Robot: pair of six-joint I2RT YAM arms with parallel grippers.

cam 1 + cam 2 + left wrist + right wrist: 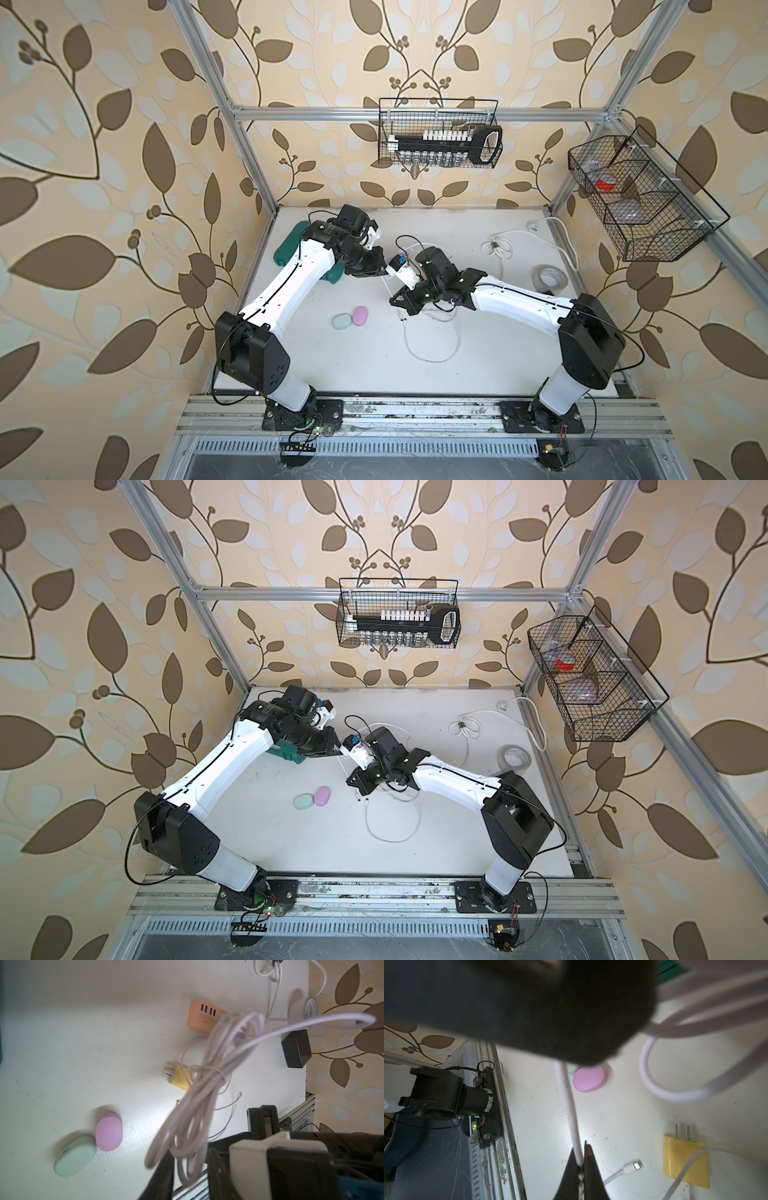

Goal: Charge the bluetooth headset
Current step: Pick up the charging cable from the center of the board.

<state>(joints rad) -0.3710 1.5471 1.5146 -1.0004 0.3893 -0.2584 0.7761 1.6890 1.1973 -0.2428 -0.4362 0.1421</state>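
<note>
Two oval headset cases, one mint (343,321) and one pink (360,314), lie side by side on the white table; the wrist views show them too, mint (74,1155) and pink (109,1132). A tied bundle of white cable (207,1084) hangs in the air. Its loops pass between the parted fingers of my left gripper (190,1159), which is open. My right gripper (580,1148) is shut on a single strand of that cable. Both grippers meet above mid-table, the left (376,266) and the right (395,300). An orange USB hub (202,1017) and a yellow charger (180,1077) lie below.
A loose USB-C plug (636,1165) lies near the yellow charger (685,1162). A green object (286,249) sits back left, a tape roll (550,277) and coiled cord (496,249) to the right, with a black box (296,1048). Wire baskets (438,133) (640,199) hang on the walls.
</note>
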